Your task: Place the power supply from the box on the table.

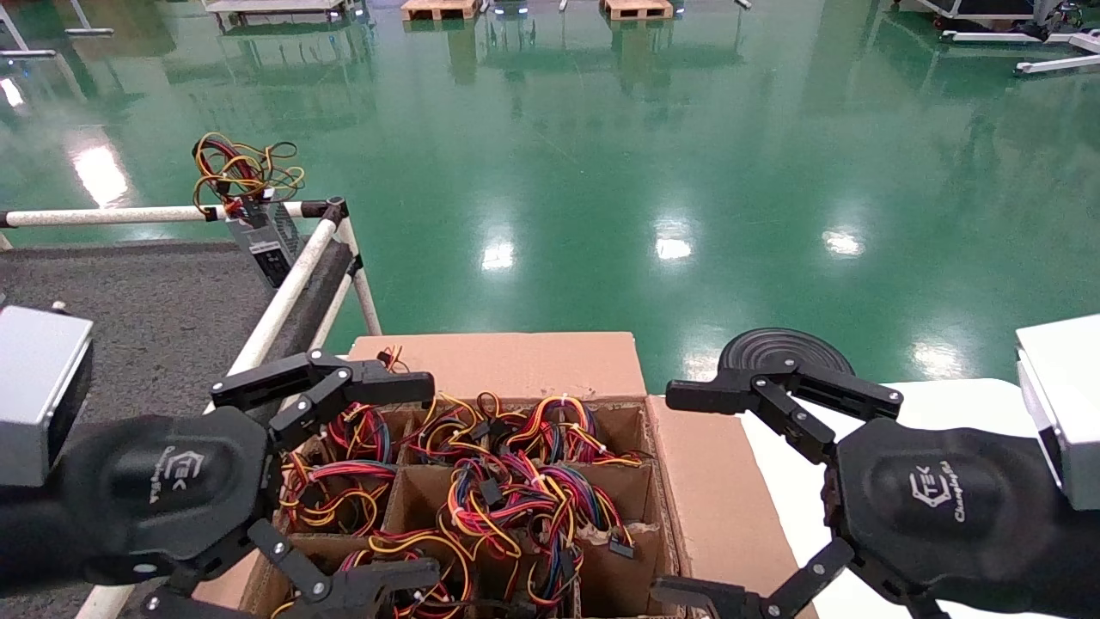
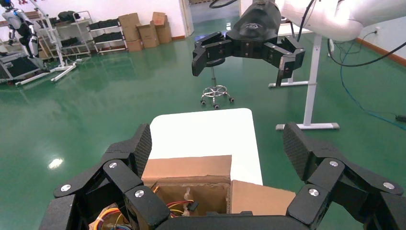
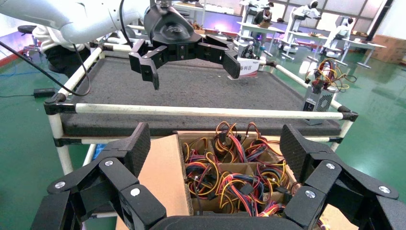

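Both grippers, left [image 1: 365,481] and right [image 1: 700,499], jaws wide, level above the box [image 1: 516,365].

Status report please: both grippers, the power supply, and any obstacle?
Left gripper open above the box. Right gripper open at its right edge. Power supplies in cells under tangled wires; none grasped. One unit stands at table corner.

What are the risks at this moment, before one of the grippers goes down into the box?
1. In the box, wire bundles lie tangled across several cells; lifting one power supply may drag its neighbours.
2. The open left gripper hovers over the box edge beside the table rail; a loaded arm might catch on it.
3. The power supply at the table corner might be knocked off.
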Motion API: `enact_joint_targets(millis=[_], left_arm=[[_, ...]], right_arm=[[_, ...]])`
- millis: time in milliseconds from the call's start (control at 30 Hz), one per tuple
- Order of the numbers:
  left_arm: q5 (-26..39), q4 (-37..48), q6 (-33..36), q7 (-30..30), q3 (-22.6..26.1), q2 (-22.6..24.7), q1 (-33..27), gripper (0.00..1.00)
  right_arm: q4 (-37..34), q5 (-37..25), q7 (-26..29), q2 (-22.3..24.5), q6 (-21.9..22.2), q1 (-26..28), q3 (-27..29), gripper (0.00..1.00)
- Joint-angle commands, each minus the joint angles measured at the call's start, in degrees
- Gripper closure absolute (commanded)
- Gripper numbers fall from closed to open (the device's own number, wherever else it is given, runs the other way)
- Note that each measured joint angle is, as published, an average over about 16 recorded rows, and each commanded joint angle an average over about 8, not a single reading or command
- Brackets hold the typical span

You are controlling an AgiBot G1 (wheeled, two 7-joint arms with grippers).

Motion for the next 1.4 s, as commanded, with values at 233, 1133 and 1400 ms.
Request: enact_joint_targets(millis=[233, 1133, 1400], left_arm=[[0.0, 0.0, 0.0, 0.0, 0.0, 0.0, 0.0, 0.0], [0.16, 0.22, -0.09, -0.06, 0.06, -0.17, 0.13, 0.0], [1.2, 1.14, -0.25, -0.32, 0.77, -0.36, -0.22, 0.0]], right_arm=[[0.0, 0.0, 0.0, 0.0, 0.0, 0.0, 0.0, 0.28], [0.0, 0.0, 0.0, 0.0, 0.0, 0.0, 0.0, 1.0], [0.0, 0.0, 0.0, 0.0, 0.0, 0.0, 0.0, 1.0]])
